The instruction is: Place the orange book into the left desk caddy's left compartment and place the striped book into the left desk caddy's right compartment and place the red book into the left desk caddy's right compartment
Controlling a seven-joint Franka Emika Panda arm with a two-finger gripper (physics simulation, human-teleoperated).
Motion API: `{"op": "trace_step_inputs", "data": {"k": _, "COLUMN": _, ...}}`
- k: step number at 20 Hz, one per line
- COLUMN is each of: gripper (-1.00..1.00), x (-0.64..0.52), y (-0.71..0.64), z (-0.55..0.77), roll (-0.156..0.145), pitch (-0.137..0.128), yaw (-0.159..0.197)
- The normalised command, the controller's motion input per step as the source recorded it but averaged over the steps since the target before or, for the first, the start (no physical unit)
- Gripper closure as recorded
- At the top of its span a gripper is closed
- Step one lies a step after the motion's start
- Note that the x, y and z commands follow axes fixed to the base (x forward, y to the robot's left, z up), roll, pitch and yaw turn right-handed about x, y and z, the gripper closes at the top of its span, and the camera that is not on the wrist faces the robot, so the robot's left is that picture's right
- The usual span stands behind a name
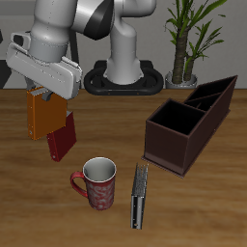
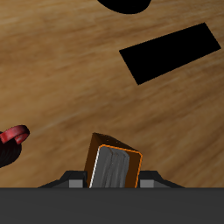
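My hand (image 1: 41, 93) was clamped on the orange book's (image 1: 42, 116) top edge, holding it upright above the tabletop (image 1: 193, 207) beside the red book (image 1: 60, 141). It looked stiff and light, though slick-covered, so a pinch across the covers seemed right.

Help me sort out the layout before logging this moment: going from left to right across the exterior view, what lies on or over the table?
Orange book held in the gripper → red book → mug → striped book → desk caddy.

mug (image 1: 97, 182) red patterned, upright (handle sideways) | potted plant (image 1: 189, 39) at table's back
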Motion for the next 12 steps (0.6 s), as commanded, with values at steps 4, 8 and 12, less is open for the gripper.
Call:
{"op": "trace_step_inputs", "data": {"k": 4, "gripper": 1.00, "x": -0.48, "y": 0.35, "z": 0.39, "roll": 0.025, "pitch": -0.049, "yaw": -0.013}}
{"op": "trace_step_inputs", "data": {"k": 8, "gripper": 1.00, "x": -0.43, "y": 0.28, "z": 0.27, "roll": -0.002, "pitch": -0.019, "yaw": -0.024}}
{"op": "trace_step_inputs", "data": {"k": 12, "gripper": 1.00, "x": -0.48, "y": 0.39, "z": 0.17, "roll": 0.041, "pitch": -0.051, "yaw": -0.008}}
